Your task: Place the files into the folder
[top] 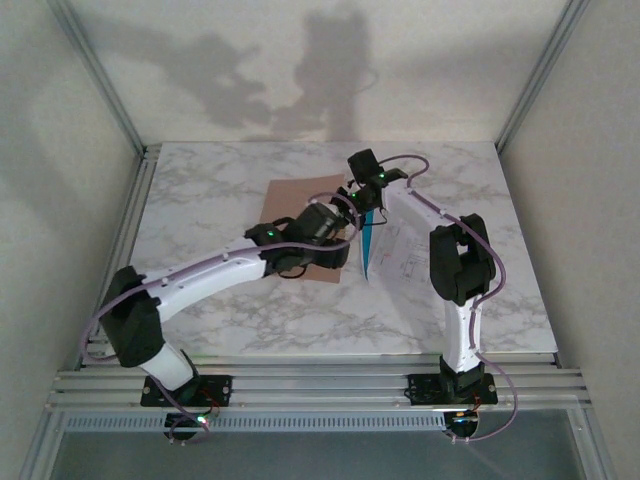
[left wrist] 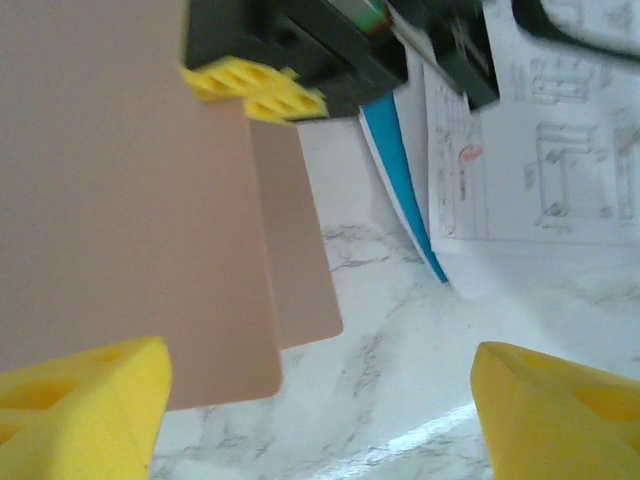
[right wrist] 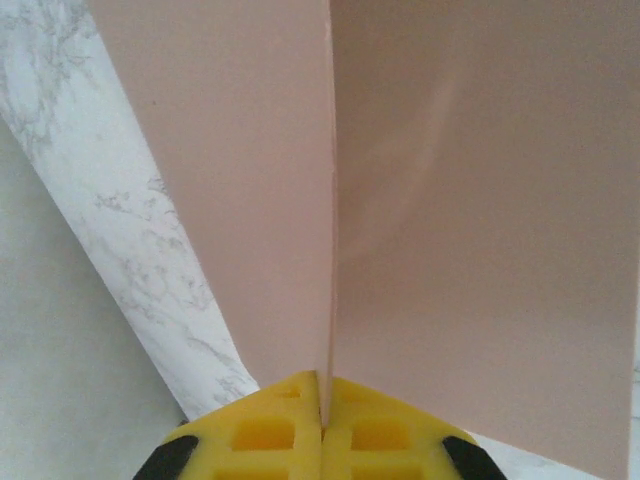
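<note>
Two yellow pads (right wrist: 285, 400) of my right gripper (right wrist: 322, 390) are pressed flat together on the edge of the folder (right wrist: 480, 220). The pinched tan cover rises straight ahead of the pinch as a thin line, with a tan leaf spreading to either side of it.

My left gripper (left wrist: 320, 370) is spread wide. Its fingers (left wrist: 80, 385) sit far apart with the folder's lower corner and the marble table (left wrist: 400, 350) showing between them, and they touch neither card nor paper. Ahead of this hand and to its left hangs the lifted cover, clamped at its top by the right gripper, with the folder's other leaf showing just behind it. Ahead and to the right are the files (left wrist: 540, 150), white sheets printed with line drawings. The cyan sheet (left wrist: 403, 190) lies along their edge on the folder's side, its corner pointing down toward the marble. A strip of bare table separates the cyan sheet from the folder's lower corner. I cannot tell whether the sheets lie flat or lean.
</note>
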Controlling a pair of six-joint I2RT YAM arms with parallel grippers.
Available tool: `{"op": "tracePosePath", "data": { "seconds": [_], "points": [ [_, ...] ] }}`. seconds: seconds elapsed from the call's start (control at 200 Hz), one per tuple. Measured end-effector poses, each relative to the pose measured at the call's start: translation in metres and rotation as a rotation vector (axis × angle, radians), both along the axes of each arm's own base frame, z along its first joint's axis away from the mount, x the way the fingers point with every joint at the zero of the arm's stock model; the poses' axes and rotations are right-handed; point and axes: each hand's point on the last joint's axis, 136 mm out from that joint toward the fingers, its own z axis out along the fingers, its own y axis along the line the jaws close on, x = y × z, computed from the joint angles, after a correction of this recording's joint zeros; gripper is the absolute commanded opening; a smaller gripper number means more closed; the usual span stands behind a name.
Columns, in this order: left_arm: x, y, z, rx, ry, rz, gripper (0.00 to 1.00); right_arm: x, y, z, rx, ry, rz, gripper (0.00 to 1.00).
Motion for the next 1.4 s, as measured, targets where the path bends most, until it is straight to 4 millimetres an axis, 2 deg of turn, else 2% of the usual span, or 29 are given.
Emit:
{"op": "tracePosePath", "data": {
  "seconds": [0.135,0.305,0.401,0.481,0.626,0.701,0.791,0.846,0.926,0.991,1.046,1.121,1.191,1.242,1.312,1.402],
  "points": [
    [0.002,0.001,-0.021,0.194,-0.049,-0.014,0.83,0.002,0.001,0.007,0.002,-0.004,0.003,0.0],
    [0.01,0.018,-0.046,0.415,-0.09,0.017,0.83,0.0,0.0,0.006,-0.006,0.008,0.005,0.0],
    [0.016,0.025,-0.055,0.496,-0.11,0.031,0.78,-0.001,0.0,0.006,-0.009,0.014,0.005,0.0],
    [0.021,0.028,-0.059,0.543,-0.125,0.038,0.57,-0.001,0.0,0.006,-0.007,0.016,0.007,0.0],
    [0.03,0.027,-0.066,0.599,-0.146,0.046,0.0,-0.002,0.0,0.006,-0.005,0.018,0.009,0.0],
    [0.032,0.03,-0.064,0.62,-0.158,0.056,0.0,-0.002,-0.001,0.006,-0.006,0.019,0.009,0.0],
    [0.033,0.032,-0.062,0.635,-0.166,0.057,0.0,-0.001,0.0,0.007,0.003,0.016,0.01,0.37],
    [0.033,0.033,-0.061,0.637,-0.172,0.059,0.0,0.0,0.0,0.008,0.008,0.011,0.015,0.54],
    [0.032,0.036,-0.056,0.63,-0.178,0.061,0.0,0.004,-0.003,0.014,0.024,-0.016,0.006,0.71],
    [0.031,0.041,-0.049,0.614,-0.181,0.07,0.0,0.009,-0.014,0.025,0.034,-0.064,-0.017,0.75],
    [0.031,0.047,-0.04,0.588,-0.183,0.082,0.0,0.013,-0.029,0.039,0.041,-0.11,-0.05,0.75],
    [0.032,0.054,-0.028,0.542,-0.184,0.108,0.0,0.02,-0.061,0.066,0.039,-0.203,-0.127,0.74],
    [0.033,0.06,-0.018,0.498,-0.182,0.131,0.0,0.023,-0.087,0.084,0.04,-0.275,-0.195,0.69],
    [0.034,0.064,-0.013,0.471,-0.18,0.145,0.0,0.023,-0.099,0.089,0.042,-0.297,-0.237,0.6],
    [0.033,0.068,-0.008,0.445,-0.176,0.159,0.0,0.021,-0.101,0.081,0.041,-0.287,-0.253,0.39],
    [0.032,0.071,-0.007,0.416,-0.167,0.168,0.0,0.019,-0.086,0.046,0.026,-0.212,-0.232,0.22]
  ]
}}
